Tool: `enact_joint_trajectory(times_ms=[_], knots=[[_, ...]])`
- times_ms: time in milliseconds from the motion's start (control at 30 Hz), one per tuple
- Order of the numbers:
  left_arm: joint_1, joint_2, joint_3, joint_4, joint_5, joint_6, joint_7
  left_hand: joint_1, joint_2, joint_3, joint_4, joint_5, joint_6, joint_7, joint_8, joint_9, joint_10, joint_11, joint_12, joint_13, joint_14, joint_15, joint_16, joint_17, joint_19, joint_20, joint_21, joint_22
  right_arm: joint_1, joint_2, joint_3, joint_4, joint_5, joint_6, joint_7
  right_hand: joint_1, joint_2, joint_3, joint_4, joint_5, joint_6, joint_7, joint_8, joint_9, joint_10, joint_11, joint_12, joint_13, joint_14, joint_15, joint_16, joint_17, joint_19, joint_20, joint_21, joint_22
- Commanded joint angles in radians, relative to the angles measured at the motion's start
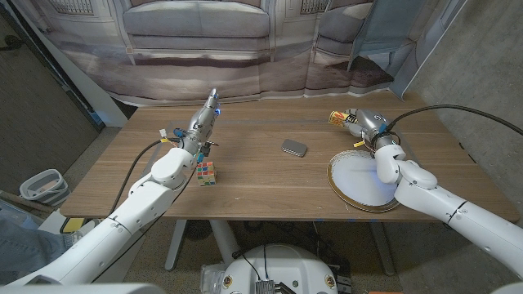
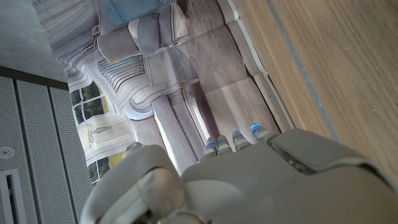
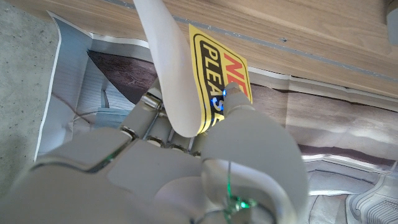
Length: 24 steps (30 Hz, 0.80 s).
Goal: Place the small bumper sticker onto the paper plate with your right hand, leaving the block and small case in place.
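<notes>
My right hand (image 1: 368,126) hovers just beyond the far rim of the paper plate (image 1: 359,180), which lies at the right on the table. It pinches the yellow bumper sticker (image 3: 214,74), curled with its white backing showing; in the head view the bumper sticker (image 1: 341,119) sticks out to the left of the hand. The colourful block (image 1: 206,172) stands at the left middle, beside my left forearm. The small grey case (image 1: 294,148) lies mid-table. My left hand (image 1: 204,121) is raised, fingers stretched toward the far edge, holding nothing; the left hand (image 2: 249,180) shows its back here.
A printed backdrop (image 1: 245,41) hangs behind the table's far edge. A bin (image 1: 42,186) stands on the floor at the left. Bare wood (image 1: 261,184) lies between the block and the plate.
</notes>
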State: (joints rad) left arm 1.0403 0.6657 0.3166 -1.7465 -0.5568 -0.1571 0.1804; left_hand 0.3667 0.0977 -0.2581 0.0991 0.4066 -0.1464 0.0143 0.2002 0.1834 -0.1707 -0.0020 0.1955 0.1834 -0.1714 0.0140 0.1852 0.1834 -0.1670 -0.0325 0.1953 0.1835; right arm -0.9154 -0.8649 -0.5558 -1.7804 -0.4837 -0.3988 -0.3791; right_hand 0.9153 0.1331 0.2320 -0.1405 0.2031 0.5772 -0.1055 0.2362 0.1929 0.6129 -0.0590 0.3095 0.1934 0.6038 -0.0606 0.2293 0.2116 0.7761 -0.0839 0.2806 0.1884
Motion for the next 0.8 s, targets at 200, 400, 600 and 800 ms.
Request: enact_joint_trajectory(times_ms=[200,400,600,800], knots=[[-0.001,0.002,0.002,-0.007,0.002,0.005,-0.001,0.007,0.004,-0.007,-0.002,-0.002,0.001,0.001,-0.004,0.004,-0.072,-0.001,0.007,0.004,-0.107,0.008,0.004,0.002,-0.2,0.006,0.008,0.002,-0.082,-0.041,0.06,-0.055,0.009,0.078,-0.029,0.015,-0.005,0.008,-0.004,-0.005,-0.002,-0.007,-0.007,0.003,0.01,-0.012,-0.006,0.002,-0.005,-0.104,-0.01,0.004,-0.005,-0.069,-0.005,0.003],[-0.002,0.005,0.002,-0.016,0.005,0.014,0.003,0.008,0.004,-0.008,-0.002,-0.002,0.002,0.002,-0.003,0.004,-0.071,-0.002,0.007,0.004,-0.106,0.008,0.005,0.002,-0.2,0.006,0.008,0.002,-0.099,-0.043,0.07,-0.059,-0.002,0.104,-0.045,0.017,-0.007,0.009,-0.004,-0.005,0.001,-0.007,-0.008,0.002,0.016,-0.016,-0.005,0.002,-0.009,-0.103,-0.012,0.004,-0.008,-0.065,-0.007,0.003],[0.001,0.004,0.001,-0.018,0.004,0.013,0.006,0.008,0.004,-0.009,-0.002,-0.002,0.002,0.002,-0.003,0.004,-0.071,-0.003,0.008,0.004,-0.105,0.008,0.005,0.002,-0.2,0.006,0.008,0.002,-0.126,-0.057,0.091,-0.076,-0.004,0.122,-0.051,0.017,-0.008,0.009,-0.004,-0.006,0.005,-0.01,-0.008,0.002,0.018,-0.02,-0.006,0.003,-0.01,-0.104,-0.014,0.004,-0.009,-0.064,-0.008,0.003],[0.002,0.001,0.004,-0.02,0.009,0.012,0.011,0.009,0.005,-0.01,-0.001,-0.002,0.001,0.001,-0.004,0.004,-0.072,-0.002,0.007,0.004,-0.106,0.008,0.004,0.002,-0.201,0.006,0.008,0.002,-0.156,-0.071,0.117,-0.089,0.003,0.142,-0.057,0.017,-0.01,0.008,-0.003,-0.006,0.007,-0.011,-0.009,0.002,0.018,-0.024,-0.007,0.003,-0.01,-0.102,-0.014,0.004,-0.012,-0.062,-0.01,0.003]])
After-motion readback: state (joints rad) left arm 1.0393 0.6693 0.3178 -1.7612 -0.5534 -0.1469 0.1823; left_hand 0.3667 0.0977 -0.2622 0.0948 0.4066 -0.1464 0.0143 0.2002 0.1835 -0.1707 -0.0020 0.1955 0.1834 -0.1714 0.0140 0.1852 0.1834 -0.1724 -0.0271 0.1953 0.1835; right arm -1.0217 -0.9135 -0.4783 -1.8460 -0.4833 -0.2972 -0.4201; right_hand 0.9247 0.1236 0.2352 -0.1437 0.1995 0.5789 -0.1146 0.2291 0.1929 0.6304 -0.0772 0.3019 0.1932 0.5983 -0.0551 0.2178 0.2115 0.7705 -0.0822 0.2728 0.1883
